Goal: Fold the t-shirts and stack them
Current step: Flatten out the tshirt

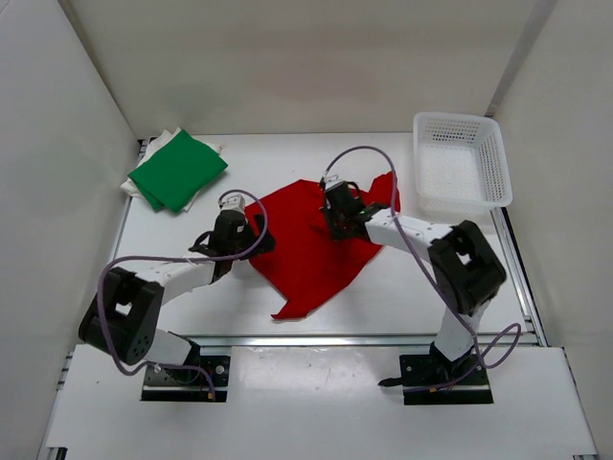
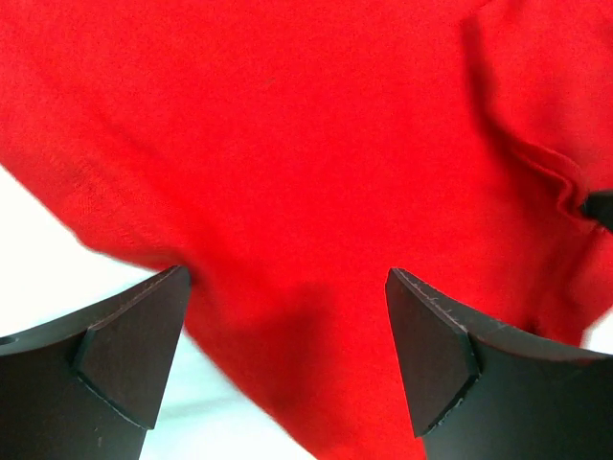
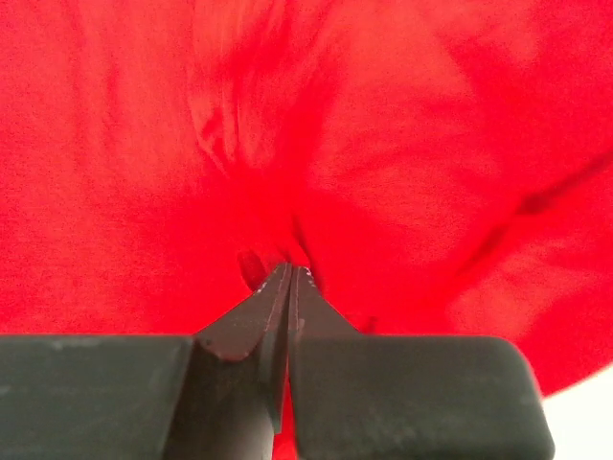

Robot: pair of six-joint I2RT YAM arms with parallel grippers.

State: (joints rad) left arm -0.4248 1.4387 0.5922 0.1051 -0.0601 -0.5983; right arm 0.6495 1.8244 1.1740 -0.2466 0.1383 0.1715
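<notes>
The green t-shirt (image 1: pixel 177 171) lay folded atop the white t-shirt (image 1: pixel 169 139) at the bench's (image 1: pixel 402 287) far-left corner, while the red t-shirt (image 1: pixel 306 259) sprawled unfolded mid-bench, right tool (image 3: pixel 290 278) pinching its cloth, left tool (image 2: pixel 287 278) spread open over its edge.

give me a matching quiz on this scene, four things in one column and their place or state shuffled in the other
1 green t-shirt
2 basket
3 left tool
4 right tool

a shut on the red t-shirt
b folded, at the far left
c open, over the red t-shirt's edge
d at the far right corner

Pairs: 1-b, 2-d, 3-c, 4-a
</notes>
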